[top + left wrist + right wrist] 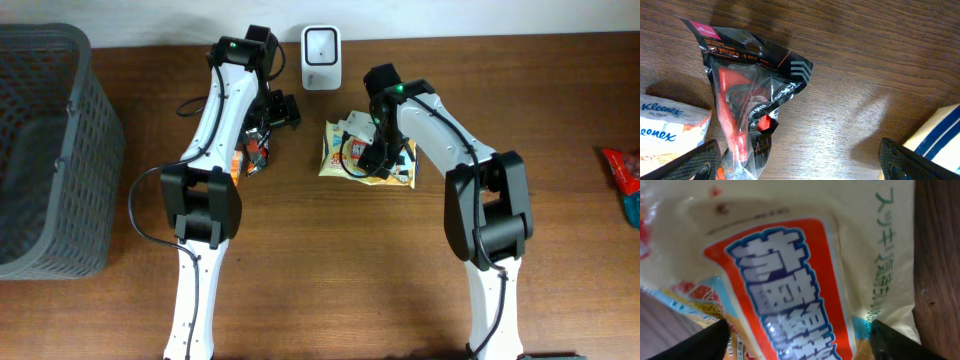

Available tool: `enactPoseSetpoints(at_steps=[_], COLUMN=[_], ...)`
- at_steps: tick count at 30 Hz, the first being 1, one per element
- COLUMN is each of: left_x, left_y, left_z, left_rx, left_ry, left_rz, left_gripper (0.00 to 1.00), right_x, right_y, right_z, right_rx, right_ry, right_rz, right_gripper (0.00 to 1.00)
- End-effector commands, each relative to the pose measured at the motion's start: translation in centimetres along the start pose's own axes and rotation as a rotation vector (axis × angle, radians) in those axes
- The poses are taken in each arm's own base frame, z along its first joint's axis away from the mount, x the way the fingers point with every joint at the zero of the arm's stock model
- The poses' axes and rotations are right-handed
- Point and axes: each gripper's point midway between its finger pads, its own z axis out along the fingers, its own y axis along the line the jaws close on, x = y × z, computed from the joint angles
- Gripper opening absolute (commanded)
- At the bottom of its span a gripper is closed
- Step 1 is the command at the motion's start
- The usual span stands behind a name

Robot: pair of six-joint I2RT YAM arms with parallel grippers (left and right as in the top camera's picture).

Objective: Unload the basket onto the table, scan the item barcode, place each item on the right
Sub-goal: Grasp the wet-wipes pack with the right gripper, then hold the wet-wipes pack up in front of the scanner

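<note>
From overhead, the right hand (372, 150) hangs low over the snack bag (345, 158). The bag lies flat on the table (330, 260), and the barcode scanner (320, 58) stands just beyond the hand, apart from the bag. Only the right wrist view gives the close detail. The bag's pale yellow face with its red, blue-edged label fills the frame, and the two fingers (700, 341) stand wide apart at the lower corners, with the bag spread between and beneath them. Whether either pad touches the film cannot be told. The left hand (264, 128) hovers over a black and red wrench pack (254, 152), which is mostly hidden under the arm from above. Its wrist view shows the pack plainly, lying loose on the wood with its lower end between fingers that are spread fully apart. The same view shows a Kleenex tissue pack (670, 127) just beside one finger and the corner of a blue-striped package (940, 132) beside the other. Only the overhead view takes in the grey basket (45, 150), well out beyond the left hand, and a red packet (620, 170) at the table's edge, well apart from the right hand.
</note>
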Motion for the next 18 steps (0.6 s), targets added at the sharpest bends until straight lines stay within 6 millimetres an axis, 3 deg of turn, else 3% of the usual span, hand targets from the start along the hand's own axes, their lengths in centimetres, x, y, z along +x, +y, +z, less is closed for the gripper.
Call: enactPoseSetpoints(at_steps=[1, 3, 4, 8, 14, 18], left_x=[-0.4, -0.4, -0.4, -0.4, -0.4, -0.4], left_y=[-0.4, -0.4, -0.4, -0.4, -0.4, -0.4], left_z=[-1.7, -1.7, -1.7, -1.7, -1.7, -1.7], left_rx=[0.025, 0.026, 0.026, 0.026, 0.026, 0.025], left_ry=[-0.034, -0.034, -0.034, -0.034, -0.034, -0.034], left_rz=[0.0, 0.0, 0.0, 0.0, 0.0, 0.0], left_gripper=[0.99, 0.99, 0.99, 0.99, 0.99, 0.99], right_x=[1.5, 0.9, 0.3, -2.4, -8.9, -12.8], right_y=[0.6, 0.0, -0.6, -3.1, -6.9, -10.3], right_z=[1.9, 1.9, 1.8, -0.9, -10.2, -14.4], right_rx=[-0.017, 0.012, 0.032, 0.092, 0.106, 0.151], right_ry=[0.045, 0.018, -0.006, -0.109, -0.41, -0.659], right_rz=[-0.002, 0.092, 0.173, 0.447, 0.689, 0.826], right_gripper=[0.5, 0.11, 0.04, 0.04, 0.04, 0.04])
